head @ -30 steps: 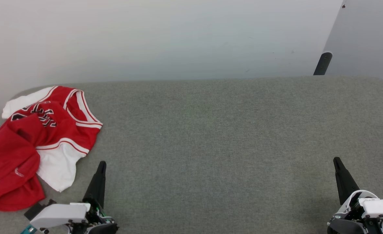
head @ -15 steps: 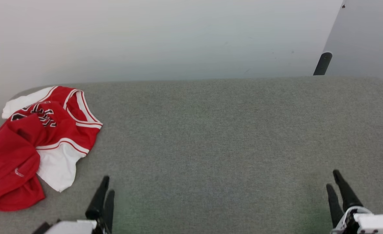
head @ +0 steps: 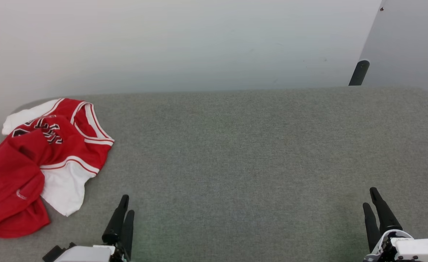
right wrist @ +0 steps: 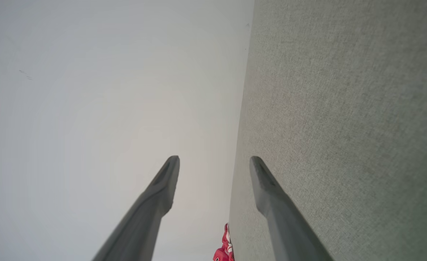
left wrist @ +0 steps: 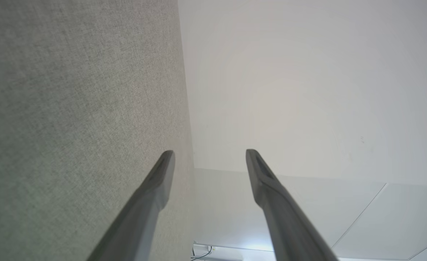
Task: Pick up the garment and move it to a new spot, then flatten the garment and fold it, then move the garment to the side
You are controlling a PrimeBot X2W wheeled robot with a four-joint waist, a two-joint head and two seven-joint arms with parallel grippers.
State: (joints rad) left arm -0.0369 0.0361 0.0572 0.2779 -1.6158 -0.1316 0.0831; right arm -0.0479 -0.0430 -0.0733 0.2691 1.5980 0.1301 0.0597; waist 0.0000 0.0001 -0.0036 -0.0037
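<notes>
It looks like a bare robotics lab or test room, not a home. A wide tabletop [head: 235,145] with rounded corners is covered in grey felt-like cloth. A plain white wall [head: 163,43] rises straight ahead of the right pincer [head: 369,197]. Further beyond it, to its outer side, stands a pale partition panel [head: 410,43] with a dark post [head: 359,72] at its foot.
</notes>
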